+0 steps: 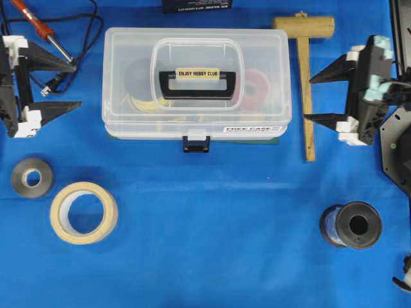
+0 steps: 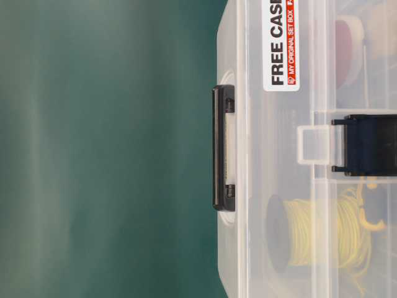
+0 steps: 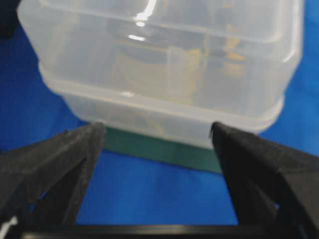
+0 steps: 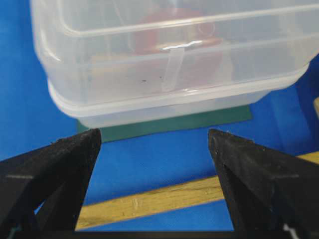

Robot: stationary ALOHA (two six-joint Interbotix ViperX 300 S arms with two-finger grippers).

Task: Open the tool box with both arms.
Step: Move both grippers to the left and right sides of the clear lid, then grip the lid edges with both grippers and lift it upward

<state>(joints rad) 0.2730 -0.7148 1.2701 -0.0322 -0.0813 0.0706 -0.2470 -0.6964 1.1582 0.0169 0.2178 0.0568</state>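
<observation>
Two open pincers flank a shut tool box (image 1: 196, 83) near the far edge of the blue surface (image 1: 212, 244).

Both arms are cut off by the side edges of the overhead view, and the box's contents blur behind its clear walls: a red roll and yellow wire are all that can be made out. The left pincer (image 1: 74, 85) stands apart from the box's left end, jaws spread and holding nothing; the right pincer (image 1: 308, 99) stands apart from its right end, equally spread, with a wooden mallet (image 1: 305, 70) lying between it and the box. The front latch (image 1: 196, 142) hangs open.
</observation>
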